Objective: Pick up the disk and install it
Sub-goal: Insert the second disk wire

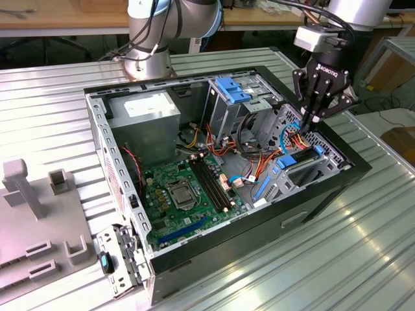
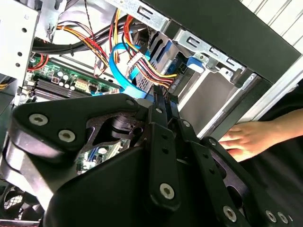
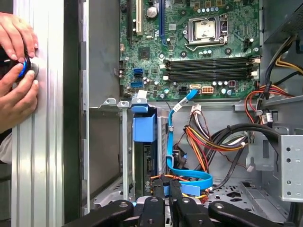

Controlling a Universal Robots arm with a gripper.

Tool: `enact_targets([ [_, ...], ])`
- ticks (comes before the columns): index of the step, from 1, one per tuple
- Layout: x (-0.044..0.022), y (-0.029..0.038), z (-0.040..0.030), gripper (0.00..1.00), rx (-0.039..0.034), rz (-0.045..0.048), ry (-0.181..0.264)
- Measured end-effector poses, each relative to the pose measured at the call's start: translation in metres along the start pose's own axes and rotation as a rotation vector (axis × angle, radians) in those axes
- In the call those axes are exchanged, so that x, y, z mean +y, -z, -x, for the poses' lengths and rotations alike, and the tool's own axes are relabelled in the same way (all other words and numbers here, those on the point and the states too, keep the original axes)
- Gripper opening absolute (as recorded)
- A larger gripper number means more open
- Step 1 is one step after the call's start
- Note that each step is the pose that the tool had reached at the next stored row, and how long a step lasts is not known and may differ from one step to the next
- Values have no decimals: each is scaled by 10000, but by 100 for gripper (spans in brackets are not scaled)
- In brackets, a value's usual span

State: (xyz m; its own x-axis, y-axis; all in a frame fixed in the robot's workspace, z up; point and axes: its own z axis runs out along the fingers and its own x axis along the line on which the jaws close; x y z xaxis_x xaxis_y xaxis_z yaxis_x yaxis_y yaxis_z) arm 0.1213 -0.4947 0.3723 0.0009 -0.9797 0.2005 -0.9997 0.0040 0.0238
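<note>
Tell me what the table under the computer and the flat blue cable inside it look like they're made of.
The table looks like bare metal, probably aluminium: silvery, ribbed, with soft glare. The flat blue cable looks like flexible plastic: glossy, evenly coloured and bent into a loop near the hand.

The disk [image 3: 144, 156] is largely concealed inside the drive cage [image 3: 124, 156]; the hands [image 3: 18, 71] are cut off beside it.
</note>
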Motion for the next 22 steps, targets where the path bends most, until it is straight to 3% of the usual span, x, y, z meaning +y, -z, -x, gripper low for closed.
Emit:
enact_targets([
  [1,0,-4,-17,16,-159,0,3],
  [2,0,-9,-37,16,-378,-1,8],
  [3,0,-12,-53,16,-550,0,13],
  [4,-1,-19,-83,16,-829,-1,20],
  [5,0,-29,-130,16,-899,-1,22],
  [10,5,-58,-262,16,-921,0,23],
  [15,117,-82,-306,16,-943,-111,6],
  [17,158,-97,-322,16,-963,-213,-9],
  [21,188,-109,-338,16,-970,-726,-75],
  [22,200,-112,-340,16,-972,-762,-78],
])
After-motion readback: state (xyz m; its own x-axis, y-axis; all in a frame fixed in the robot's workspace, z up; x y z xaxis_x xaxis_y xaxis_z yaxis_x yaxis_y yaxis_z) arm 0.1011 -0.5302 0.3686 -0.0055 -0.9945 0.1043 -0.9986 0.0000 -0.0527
